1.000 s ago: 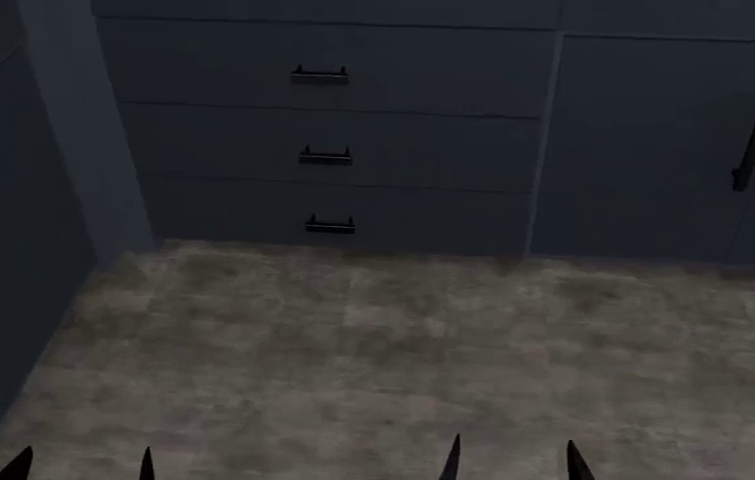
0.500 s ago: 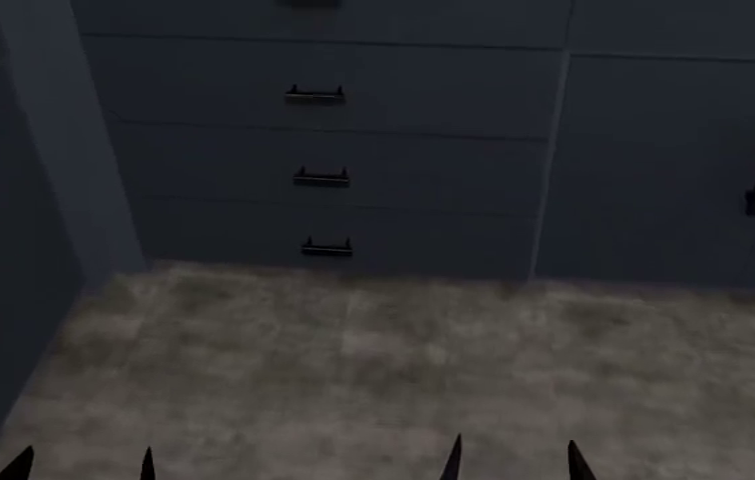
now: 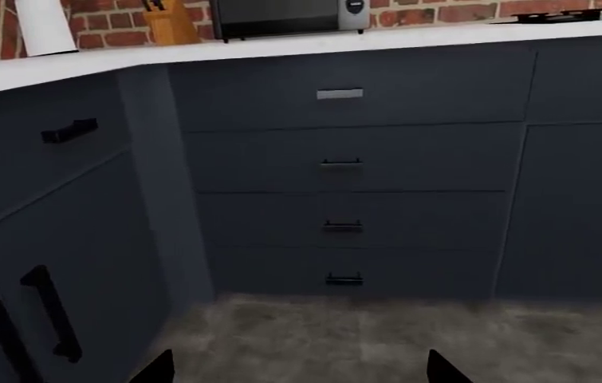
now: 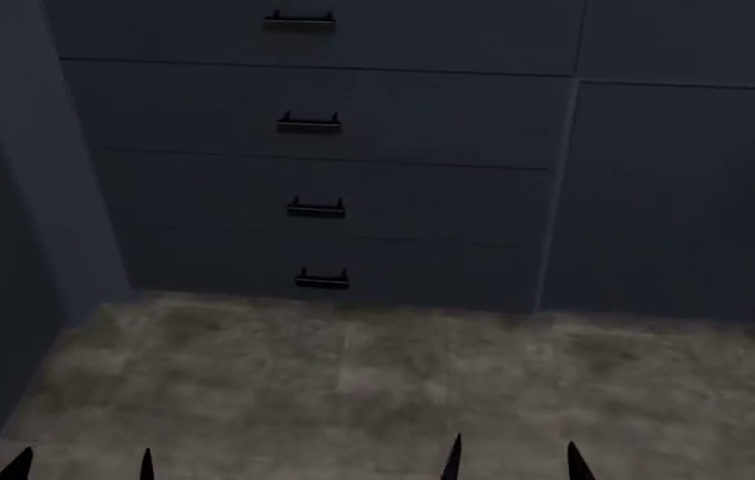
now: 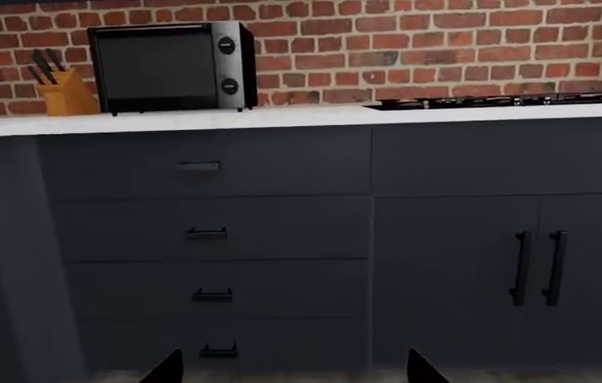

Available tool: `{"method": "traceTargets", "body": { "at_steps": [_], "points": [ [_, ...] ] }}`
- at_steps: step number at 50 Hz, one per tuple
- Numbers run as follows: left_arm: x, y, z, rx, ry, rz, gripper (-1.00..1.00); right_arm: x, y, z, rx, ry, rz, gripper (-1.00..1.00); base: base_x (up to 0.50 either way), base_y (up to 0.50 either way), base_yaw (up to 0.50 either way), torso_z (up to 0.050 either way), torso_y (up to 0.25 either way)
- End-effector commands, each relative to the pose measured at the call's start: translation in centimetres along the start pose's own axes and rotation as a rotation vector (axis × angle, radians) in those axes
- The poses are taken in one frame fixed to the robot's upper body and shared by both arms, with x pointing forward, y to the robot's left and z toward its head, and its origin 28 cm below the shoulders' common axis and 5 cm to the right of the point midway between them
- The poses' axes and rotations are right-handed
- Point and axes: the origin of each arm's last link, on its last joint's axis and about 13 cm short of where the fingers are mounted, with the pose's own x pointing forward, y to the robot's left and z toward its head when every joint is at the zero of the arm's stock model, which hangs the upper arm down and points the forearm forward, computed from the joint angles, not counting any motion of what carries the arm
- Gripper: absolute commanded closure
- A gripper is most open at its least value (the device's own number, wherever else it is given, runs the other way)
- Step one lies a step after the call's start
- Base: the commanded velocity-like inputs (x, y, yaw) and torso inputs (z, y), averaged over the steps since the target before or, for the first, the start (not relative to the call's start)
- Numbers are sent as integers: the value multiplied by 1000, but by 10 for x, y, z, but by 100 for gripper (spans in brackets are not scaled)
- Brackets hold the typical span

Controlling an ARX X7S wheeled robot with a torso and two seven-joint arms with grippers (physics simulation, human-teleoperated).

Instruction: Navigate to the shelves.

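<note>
Ahead of our left gripper (image 4: 81,464) and right gripper (image 4: 512,460) we see dark drawers (image 4: 313,165). Both sets of fingertips stand apart, holding nothing. A microwave (image 5: 171,67) sits above them.

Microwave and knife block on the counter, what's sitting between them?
Nothing: in the right wrist view only bare white counter and brick wall show between the knife block and microwave.

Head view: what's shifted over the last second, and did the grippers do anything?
The drawer stack slid down the frame and a fourth handle appeared at the top, so the view is moving closer. The left gripper and right gripper tips kept their places and spacing, holding nothing.
</note>
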Motion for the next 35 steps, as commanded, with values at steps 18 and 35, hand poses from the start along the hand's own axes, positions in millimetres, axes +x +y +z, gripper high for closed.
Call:
{"method": "traceTargets", "body": {
  "at_steps": [18, 35],
  "points": [
    [2, 0, 1, -15, -35, -15, -100, 1, 1, 2, 2, -11, 9, -100, 26, -412, 0, 0, 0],
    [3, 0, 0, -16, -35, -15, -100, 2, 1, 1, -4, -19, -1, -100, 22, -407, 0, 0, 1]
  ]
}}
